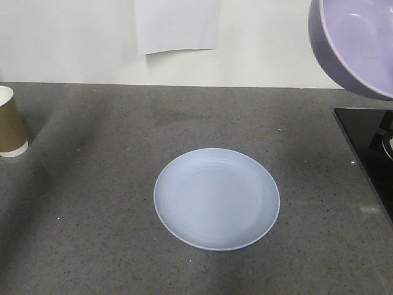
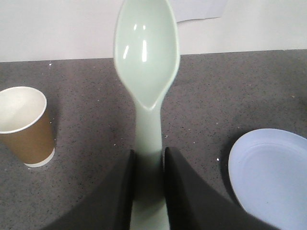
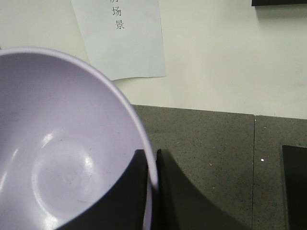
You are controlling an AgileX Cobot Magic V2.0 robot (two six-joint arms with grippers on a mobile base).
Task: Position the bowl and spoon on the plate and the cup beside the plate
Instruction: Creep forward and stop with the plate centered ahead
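The pale blue plate (image 1: 216, 198) lies empty in the middle of the grey counter; its edge also shows in the left wrist view as the plate (image 2: 271, 175). High at the top right hangs the lavender bowl (image 1: 356, 43), tilted, and my right gripper (image 3: 152, 155) is shut on the bowl (image 3: 62, 143) at its rim, one finger inside and one outside. My left gripper (image 2: 148, 155) is shut on the handle of the mint-green spoon (image 2: 146, 62), head pointing forward above the counter. The brown paper cup (image 1: 10, 123) stands upright at the far left; the left wrist view has the cup (image 2: 24, 125) left of the spoon.
A black cooktop panel (image 1: 368, 147) covers the counter's right side. A white sheet of paper (image 1: 177, 24) hangs on the wall behind the counter. Bare grey counter (image 1: 92, 203) lies between cup and plate.
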